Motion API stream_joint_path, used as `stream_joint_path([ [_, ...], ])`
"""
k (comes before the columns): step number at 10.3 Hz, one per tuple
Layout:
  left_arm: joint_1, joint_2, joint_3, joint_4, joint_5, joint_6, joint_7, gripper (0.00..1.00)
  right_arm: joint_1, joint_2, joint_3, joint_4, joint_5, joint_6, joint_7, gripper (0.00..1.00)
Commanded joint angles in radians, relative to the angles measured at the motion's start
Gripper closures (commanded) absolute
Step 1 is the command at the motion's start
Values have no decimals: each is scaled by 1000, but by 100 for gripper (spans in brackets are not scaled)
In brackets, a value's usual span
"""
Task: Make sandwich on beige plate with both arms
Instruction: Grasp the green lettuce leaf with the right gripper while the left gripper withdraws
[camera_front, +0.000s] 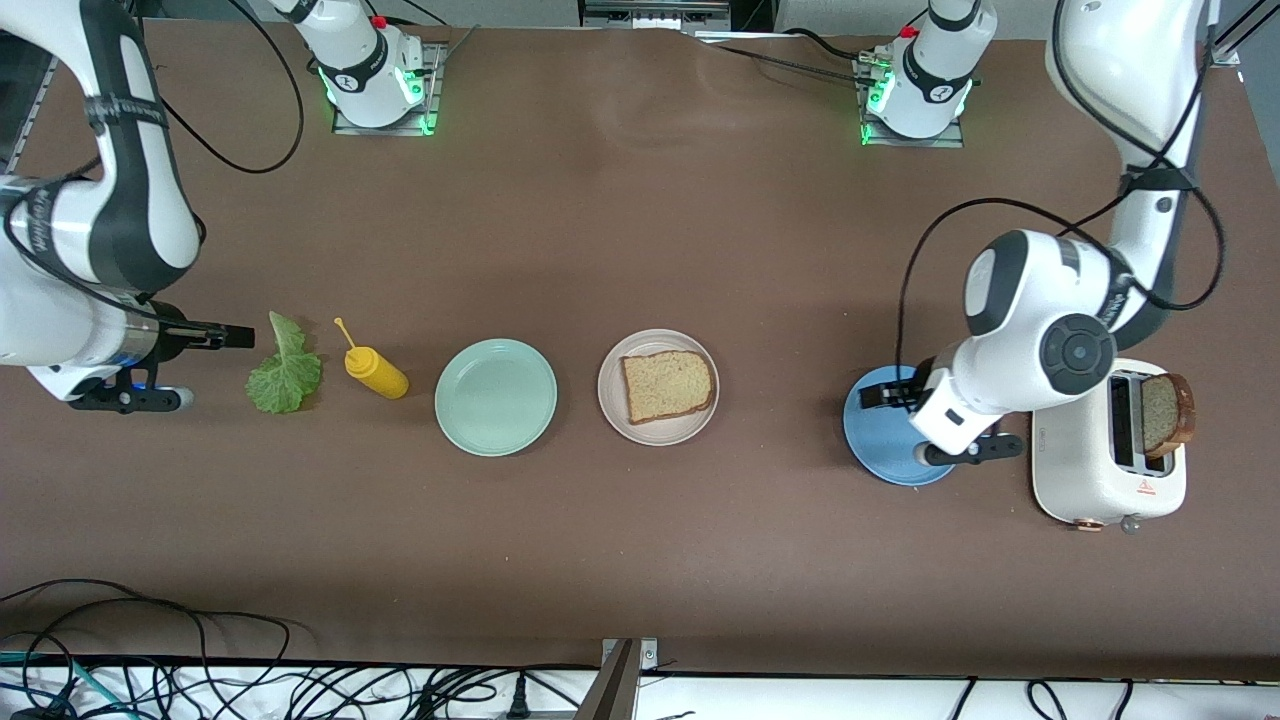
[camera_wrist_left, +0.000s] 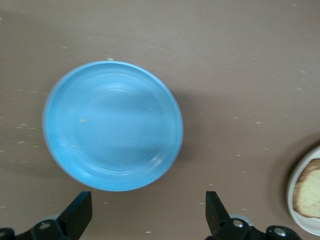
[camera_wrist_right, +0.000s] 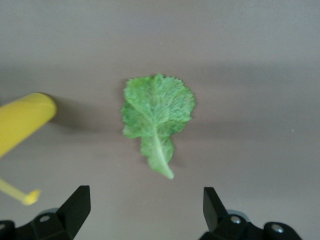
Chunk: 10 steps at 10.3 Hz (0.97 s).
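Observation:
A brown bread slice (camera_front: 668, 386) lies on the beige plate (camera_front: 660, 432) at the middle of the table. A second slice (camera_front: 1163, 412) stands in the white toaster (camera_front: 1090, 460) at the left arm's end. The lettuce leaf (camera_front: 285, 368) lies flat on the table at the right arm's end. My right gripper (camera_front: 245, 337) hangs open beside the leaf (camera_wrist_right: 157, 115), its fingers (camera_wrist_right: 75, 207) clear of it. My left gripper (camera_front: 872, 395) is open over the blue plate (camera_wrist_left: 112, 125), holding nothing. The beige plate's rim (camera_wrist_left: 300, 212) shows at the edge of the left wrist view.
A yellow mustard bottle (camera_front: 375, 370) lies between the lettuce and a mint-green plate (camera_front: 495, 396); the bottle (camera_wrist_right: 22, 122) also shows in the right wrist view. The blue plate (camera_front: 880, 455) sits next to the toaster. Cables run along the table edge nearest the front camera.

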Motion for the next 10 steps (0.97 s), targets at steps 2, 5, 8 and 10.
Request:
stream_joint_path([
  [2, 70, -80, -6, -15, 79, -49, -5, 0, -27, -12, 2, -208, 2, 193, -28, 0],
  [5, 97, -106, -11, -5, 271, -49, 6, 0, -27, 64, 0, -225, 1, 219, -31, 0],
  [8, 133, -130, -14, 1, 201, -64, 176, 0, -47, 132, -1, -220, -2, 265, -31, 0],
  [10, 140, -140, -12, 10, 167, -95, 192, 0, -52, 154, 0, -222, -2, 281, -31, 7],
])
